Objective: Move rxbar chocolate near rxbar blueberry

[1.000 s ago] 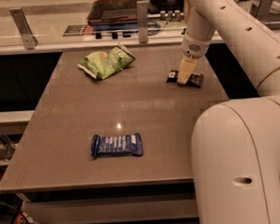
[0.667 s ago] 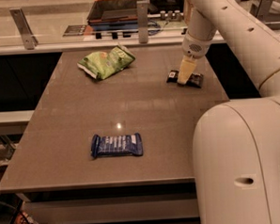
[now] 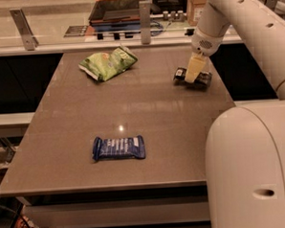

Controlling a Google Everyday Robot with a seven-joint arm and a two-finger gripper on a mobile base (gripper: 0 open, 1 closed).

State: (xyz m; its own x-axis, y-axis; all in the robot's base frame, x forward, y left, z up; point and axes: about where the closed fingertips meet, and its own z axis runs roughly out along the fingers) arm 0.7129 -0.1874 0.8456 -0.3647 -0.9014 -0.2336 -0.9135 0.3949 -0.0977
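The rxbar chocolate (image 3: 204,79), a small black bar, is held just off the table near its far right edge. My gripper (image 3: 192,74) reaches down from the upper right and sits right over the bar's middle, its pale fingers (image 3: 193,67) closed on it. The rxbar blueberry (image 3: 119,148), a blue bar with pale lettering, lies flat toward the front of the table, left of centre, well away from the gripper.
A green chip bag (image 3: 108,64) lies at the far left of the brown table (image 3: 147,111). A counter with a tray and metal posts runs behind the table. My white arm and base (image 3: 253,167) fill the right foreground.
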